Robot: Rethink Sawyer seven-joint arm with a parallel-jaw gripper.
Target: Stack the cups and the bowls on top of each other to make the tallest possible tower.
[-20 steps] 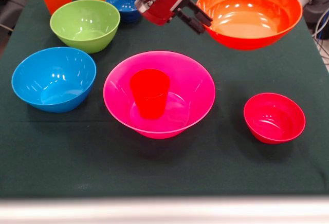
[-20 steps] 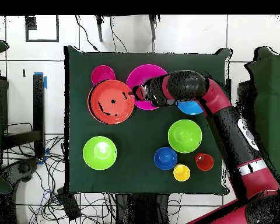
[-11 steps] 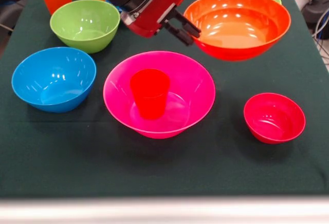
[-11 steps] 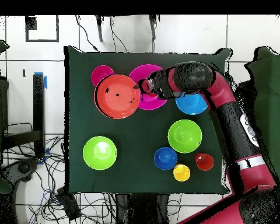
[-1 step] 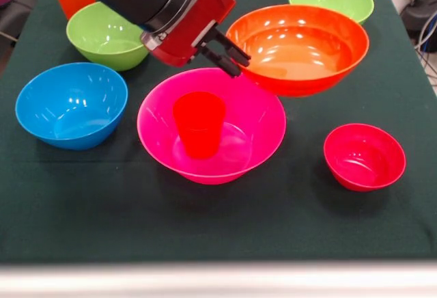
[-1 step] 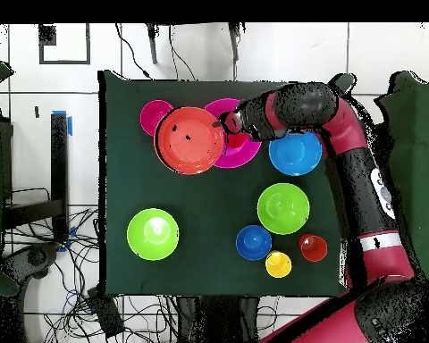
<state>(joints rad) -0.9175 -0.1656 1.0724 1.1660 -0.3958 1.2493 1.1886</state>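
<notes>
Pink at the base and little else so far: the pink bowl (image 5: pixel 212 126) sits mid-table with only the red cup (image 5: pixel 199 124) standing upright inside it. The gripper (image 5: pixel 227 53) pinches the left rim of the orange bowl (image 5: pixel 298 48) and carries it in the air, partly over the pink bowl's edge. I'd say the tower is barely begun. On the cloth wait the light blue bowl (image 5: pixel 72 104), small red bowl (image 5: pixel 364 156), two green bowls (image 5: pixel 109 33), dark blue bowl (image 6: pixel 253 242) and yellow cup (image 6: pixel 278 263).
</notes>
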